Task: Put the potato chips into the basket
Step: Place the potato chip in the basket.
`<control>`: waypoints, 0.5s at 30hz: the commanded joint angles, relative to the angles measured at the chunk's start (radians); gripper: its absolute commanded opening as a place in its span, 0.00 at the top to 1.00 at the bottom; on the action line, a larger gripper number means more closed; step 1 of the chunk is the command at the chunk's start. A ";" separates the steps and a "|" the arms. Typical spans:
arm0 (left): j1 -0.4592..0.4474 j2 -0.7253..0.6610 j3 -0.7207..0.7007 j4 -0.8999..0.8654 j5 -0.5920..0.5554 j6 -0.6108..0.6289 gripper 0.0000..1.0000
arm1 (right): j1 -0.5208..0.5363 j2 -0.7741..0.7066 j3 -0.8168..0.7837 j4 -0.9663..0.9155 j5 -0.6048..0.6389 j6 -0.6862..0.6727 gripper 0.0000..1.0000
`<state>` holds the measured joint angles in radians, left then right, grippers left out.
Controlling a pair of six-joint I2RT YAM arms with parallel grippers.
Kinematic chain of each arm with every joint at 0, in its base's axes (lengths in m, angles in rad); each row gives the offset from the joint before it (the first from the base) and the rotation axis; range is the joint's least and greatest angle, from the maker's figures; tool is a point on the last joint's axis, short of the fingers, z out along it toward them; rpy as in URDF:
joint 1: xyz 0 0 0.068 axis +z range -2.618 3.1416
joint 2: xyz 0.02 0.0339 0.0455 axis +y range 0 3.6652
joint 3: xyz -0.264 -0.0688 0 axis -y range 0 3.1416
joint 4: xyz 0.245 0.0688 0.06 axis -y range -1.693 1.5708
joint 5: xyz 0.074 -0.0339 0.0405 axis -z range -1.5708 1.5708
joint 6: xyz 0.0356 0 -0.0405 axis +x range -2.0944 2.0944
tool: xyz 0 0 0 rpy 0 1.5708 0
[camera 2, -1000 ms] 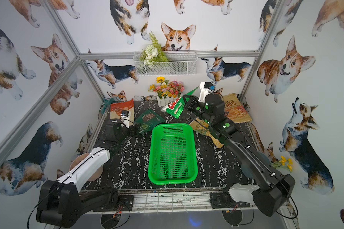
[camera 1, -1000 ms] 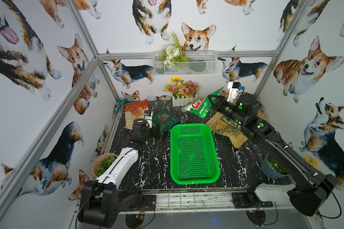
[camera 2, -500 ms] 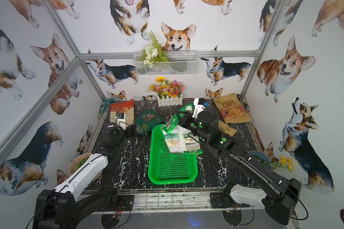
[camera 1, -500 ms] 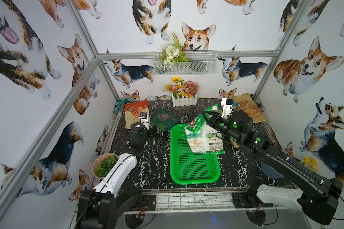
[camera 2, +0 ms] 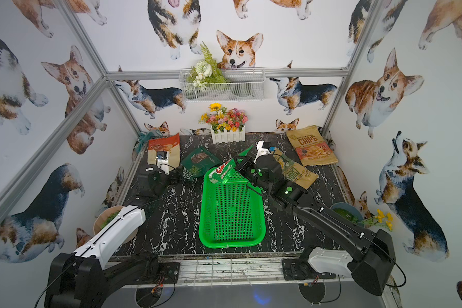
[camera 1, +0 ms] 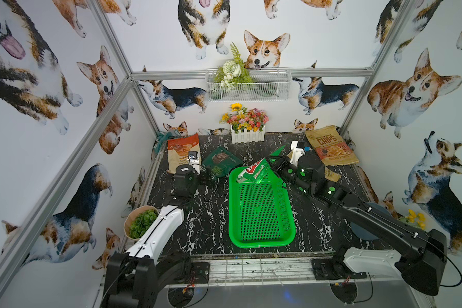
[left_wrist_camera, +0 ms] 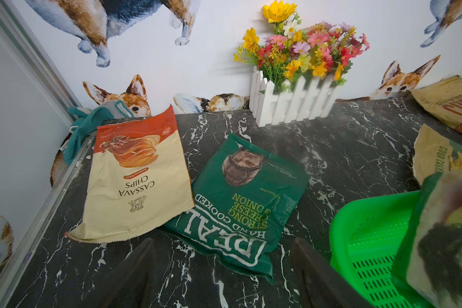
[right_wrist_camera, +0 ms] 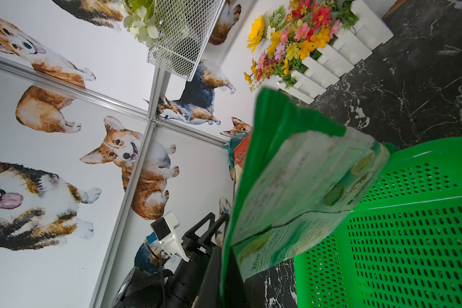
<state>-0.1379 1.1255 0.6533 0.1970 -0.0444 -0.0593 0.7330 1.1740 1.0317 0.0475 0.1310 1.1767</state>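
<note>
The step in hand is the drop. The right gripper [camera 1: 273, 161] is clamped on the green edge of the white-green bag [camera 1: 254, 172], which hangs tilted below it over the far end of the green basket [camera 1: 262, 244]. Next, I judge, the jaws must open so the bag falls inside and not on the rim. The left gripper [camera 2: 176, 176] stands wide and empty, with the dark green bag [left_wrist_camera: 240, 197] just ahead of it and the cream bag [left_wrist_camera: 136, 181] beside that. Two kraft bags [camera 1: 330, 145] lie behind the right wrist. Nothing seems to block the drop.
</note>
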 commanded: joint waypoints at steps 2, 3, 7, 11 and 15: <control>0.001 0.002 0.003 0.019 -0.008 -0.002 0.16 | 0.003 -0.015 -0.024 0.070 0.045 0.069 1.00; 0.001 0.003 0.004 0.019 -0.008 -0.003 0.16 | 0.009 -0.021 -0.026 0.070 0.055 0.074 1.00; 0.001 0.009 0.004 0.024 -0.006 -0.008 0.16 | 0.035 -0.032 -0.014 0.065 0.098 0.051 1.00; 0.001 0.014 0.007 0.024 -0.005 -0.016 0.16 | 0.056 -0.031 0.000 0.087 0.106 0.025 1.00; 0.001 0.013 0.004 0.024 -0.008 -0.016 0.16 | 0.077 -0.014 0.037 0.074 0.121 -0.018 1.00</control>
<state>-0.1379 1.1381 0.6533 0.1970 -0.0475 -0.0685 0.8009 1.1530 1.0481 0.0669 0.2321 1.2026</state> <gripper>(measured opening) 0.842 0.056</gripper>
